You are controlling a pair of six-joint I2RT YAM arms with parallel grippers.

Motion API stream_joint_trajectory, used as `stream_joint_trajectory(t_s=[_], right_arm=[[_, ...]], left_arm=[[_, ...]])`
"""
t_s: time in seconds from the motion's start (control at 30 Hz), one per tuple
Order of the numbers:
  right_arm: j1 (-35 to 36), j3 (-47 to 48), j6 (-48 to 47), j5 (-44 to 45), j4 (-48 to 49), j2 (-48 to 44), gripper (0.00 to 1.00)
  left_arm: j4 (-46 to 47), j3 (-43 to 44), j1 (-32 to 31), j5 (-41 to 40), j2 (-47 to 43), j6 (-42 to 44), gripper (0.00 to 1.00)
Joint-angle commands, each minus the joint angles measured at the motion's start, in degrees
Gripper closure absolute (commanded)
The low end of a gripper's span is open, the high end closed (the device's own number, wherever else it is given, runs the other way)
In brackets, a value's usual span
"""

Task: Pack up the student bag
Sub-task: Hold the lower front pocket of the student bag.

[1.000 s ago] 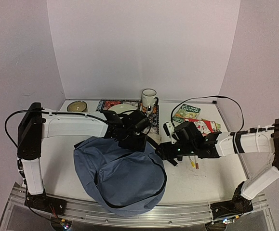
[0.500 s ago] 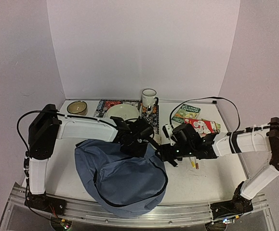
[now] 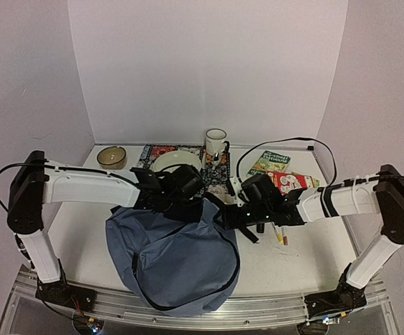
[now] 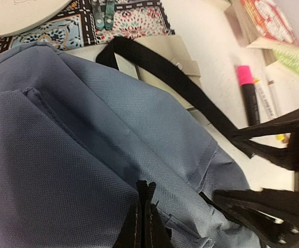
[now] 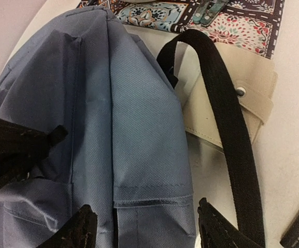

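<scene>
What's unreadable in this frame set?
- Inside the student bag: all views, fabric covers it.
- What the black tab in the left gripper is: left wrist view, fingers hide it.
- Rest of the beige pouch: wrist views, bag and strap cover it.
- Title on the green book: top view, too small.

Flanking the student bag [image 3: 174,258], our left arm [image 3: 83,183] and right arm [image 3: 348,201] show white shells, black joints. Black cables [image 3: 285,141] loop above both.

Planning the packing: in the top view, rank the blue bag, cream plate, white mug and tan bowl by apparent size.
1. blue bag, by far.
2. cream plate, partly hidden.
3. white mug and tan bowl look about alike; I won't rank them.
</scene>
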Motion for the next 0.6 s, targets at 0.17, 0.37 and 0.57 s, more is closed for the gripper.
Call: stream_joint_trajectory(t_s=[0.17,0.37,0.57], right_arm=[[0.0,3.5,3.4,-12.2,6.9,2.3,0.35],[0.0,2.2,4.2,-19.2,11.6,0.5,0.35],[0.3,1.7,3.3,-23.3,12.5,1.2,0.37]], left_arm=[[18.5,-13.7,-0.5,-0.2,-12.6,-8.4,1.00],[24.2,-18.3,-0.4,-0.3,-14.7,-10.2,1.00],[27.7,-19.7,-0.4,-0.6,-15.9,-11.1,1.00]])
